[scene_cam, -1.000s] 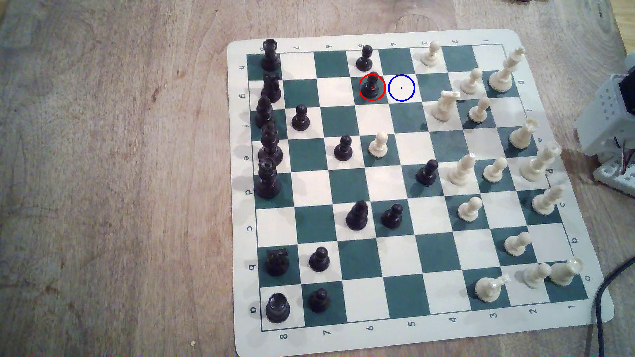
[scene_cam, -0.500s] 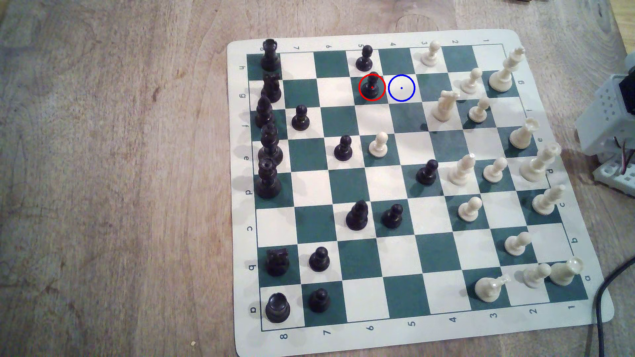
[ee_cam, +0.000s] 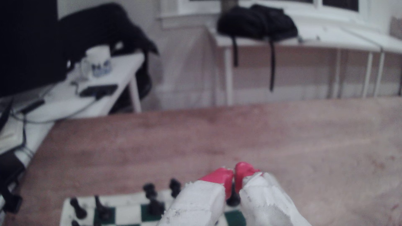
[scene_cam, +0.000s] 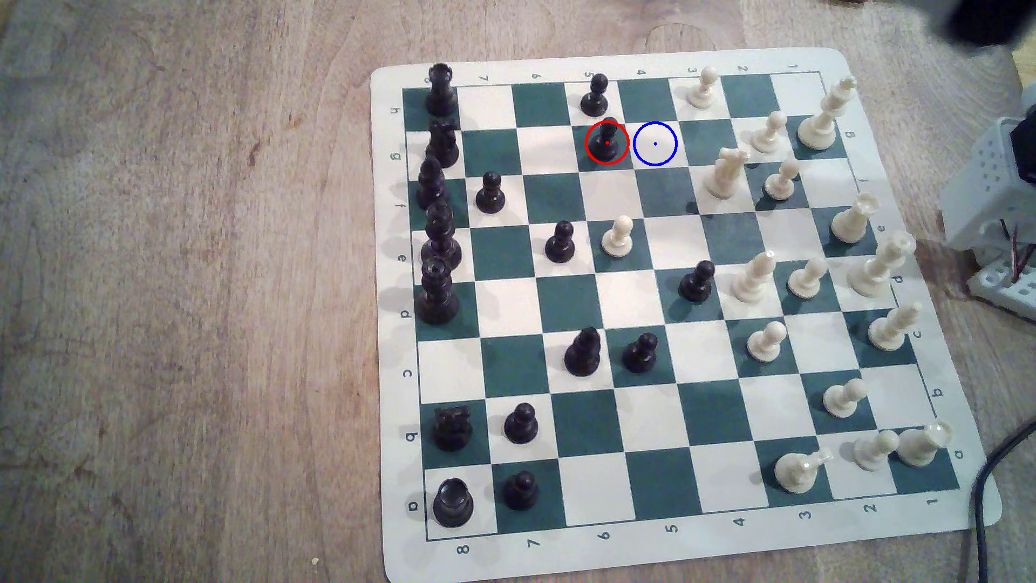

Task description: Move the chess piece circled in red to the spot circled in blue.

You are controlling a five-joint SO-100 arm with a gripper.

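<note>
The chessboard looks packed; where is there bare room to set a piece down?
The blue-ringed square is free, beside the red-ringed pawn. The widest open patch lies near the board's bottom edge in the exterior view, between the black pawns and the cream pieces. Crowded: the black back row at left and the cream cluster at right.

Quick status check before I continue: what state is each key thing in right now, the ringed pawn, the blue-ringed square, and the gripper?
Black pawn circled in red: upright on its dark green square, not gripped.
Blue-ringed cream square: unoccupied, directly to the exterior view's right of that pawn.
Gripper: red fingertips together, shut on nothing, raised above the board edge.
Black pawn on the next square up in the exterior view: upright.
</note>
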